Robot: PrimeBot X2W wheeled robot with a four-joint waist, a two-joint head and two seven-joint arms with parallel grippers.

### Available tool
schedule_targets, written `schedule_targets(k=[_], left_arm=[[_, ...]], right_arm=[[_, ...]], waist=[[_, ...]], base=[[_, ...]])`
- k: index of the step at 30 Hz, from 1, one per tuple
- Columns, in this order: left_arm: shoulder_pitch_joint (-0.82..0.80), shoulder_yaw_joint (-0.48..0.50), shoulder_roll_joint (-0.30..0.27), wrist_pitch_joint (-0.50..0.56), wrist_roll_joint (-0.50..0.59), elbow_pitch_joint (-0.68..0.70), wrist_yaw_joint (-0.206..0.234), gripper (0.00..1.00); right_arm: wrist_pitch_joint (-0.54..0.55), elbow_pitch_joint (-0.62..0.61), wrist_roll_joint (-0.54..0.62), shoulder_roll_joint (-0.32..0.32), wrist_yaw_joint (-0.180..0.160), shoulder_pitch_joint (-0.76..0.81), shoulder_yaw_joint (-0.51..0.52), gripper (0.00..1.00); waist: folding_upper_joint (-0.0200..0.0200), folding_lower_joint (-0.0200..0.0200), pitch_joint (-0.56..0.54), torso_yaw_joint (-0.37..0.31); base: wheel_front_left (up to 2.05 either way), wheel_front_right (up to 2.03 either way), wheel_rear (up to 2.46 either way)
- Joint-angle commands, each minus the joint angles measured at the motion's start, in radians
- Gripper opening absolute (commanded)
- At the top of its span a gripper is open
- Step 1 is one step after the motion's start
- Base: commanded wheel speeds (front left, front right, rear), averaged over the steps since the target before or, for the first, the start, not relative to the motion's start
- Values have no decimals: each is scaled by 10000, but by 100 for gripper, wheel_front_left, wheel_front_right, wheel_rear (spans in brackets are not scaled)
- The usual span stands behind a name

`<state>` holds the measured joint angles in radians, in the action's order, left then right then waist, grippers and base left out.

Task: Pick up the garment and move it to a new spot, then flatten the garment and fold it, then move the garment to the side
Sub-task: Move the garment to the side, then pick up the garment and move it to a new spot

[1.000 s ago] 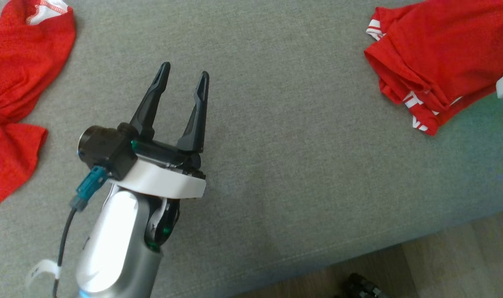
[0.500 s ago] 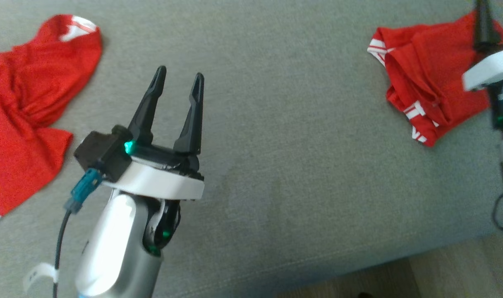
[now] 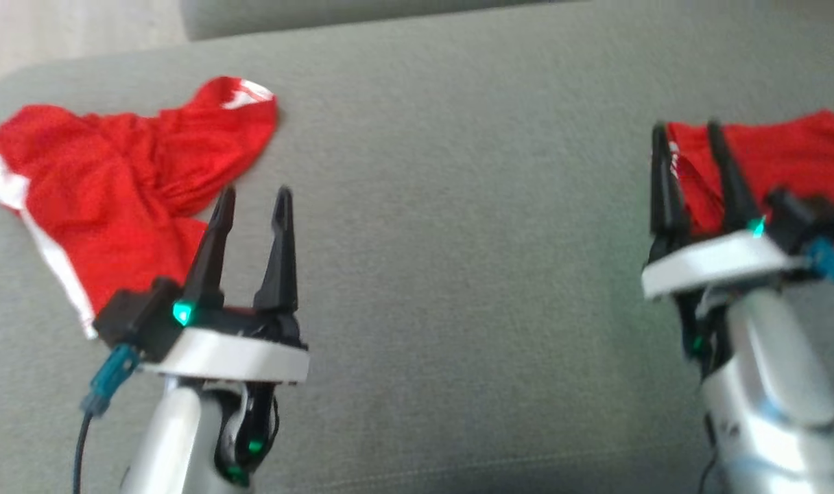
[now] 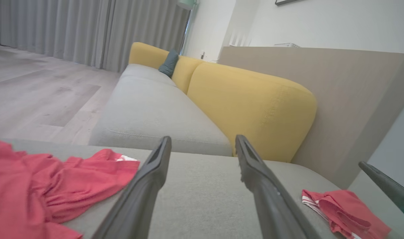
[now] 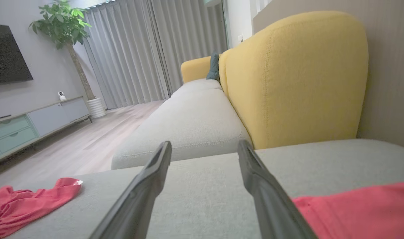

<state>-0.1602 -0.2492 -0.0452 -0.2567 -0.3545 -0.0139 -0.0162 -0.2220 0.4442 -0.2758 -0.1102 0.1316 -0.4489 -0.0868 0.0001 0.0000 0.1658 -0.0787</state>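
- A crumpled red garment (image 3: 115, 199) with white trim is lying in a heap at the far left of the grey cushion (image 3: 458, 240).
- My left end effector (image 3: 254, 195) is hovering just right of that heap. Its two dark fingers (image 4: 145, 186) are standing apart and gripping nothing, and grey fabric is showing between them in my left wrist view.
- A wide stretch of the cushion is separating my two arms.
- My right end effector (image 3: 686, 130) is pointing up the head view near the right side, with its fingers (image 5: 271, 199) also spread apart. Grey cushion is showing between them in my right wrist view.
- The folded red garment (image 3: 787, 165) is lying at the far right of the cushion, with its left edge sitting right by my right fingers. I cannot tell whether they are touching it.
- A yellow backrest (image 5: 295, 79) is rising beyond the cushion in both wrist views.
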Motion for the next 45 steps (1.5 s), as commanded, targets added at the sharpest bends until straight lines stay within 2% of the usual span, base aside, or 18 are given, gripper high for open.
schedule_targets(k=[1, 6, 16, 27, 45], left_arm=[[-88, 396, -51, -51, -17, 402, 60, 100], [548, 499, -51, -51, 19, 406, 90, 100], [1127, 440, -51, -51, -120, 196, 117, 100], [1234, 449, -51, -51, -135, 175, 252, 100], [1203, 421, -51, -51, -190, 155, 231, 100]], right_arm=[[-147, -446, 45, 178, -9, 116, -52, 100], [-326, -991, 613, 573, -9, 1529, 210, 100], [-394, -1784, 340, 597, -9, 2709, 71, 100], [-397, -2013, 205, 598, -9, 2974, 85, 100], [-398, -1965, 145, 599, -9, 2932, 6, 100]], waist=[[-1, 0, -395, 367], [-1, 0, -905, 664], [-1, 0, -1211, 718], [-1, 0, -1225, 685], [-1, 0, -1208, 706]], base=[[0, 0, 0], [0, 0, 0], [0, 0, 0], [0, 0, 0], [0, 0, 0]])
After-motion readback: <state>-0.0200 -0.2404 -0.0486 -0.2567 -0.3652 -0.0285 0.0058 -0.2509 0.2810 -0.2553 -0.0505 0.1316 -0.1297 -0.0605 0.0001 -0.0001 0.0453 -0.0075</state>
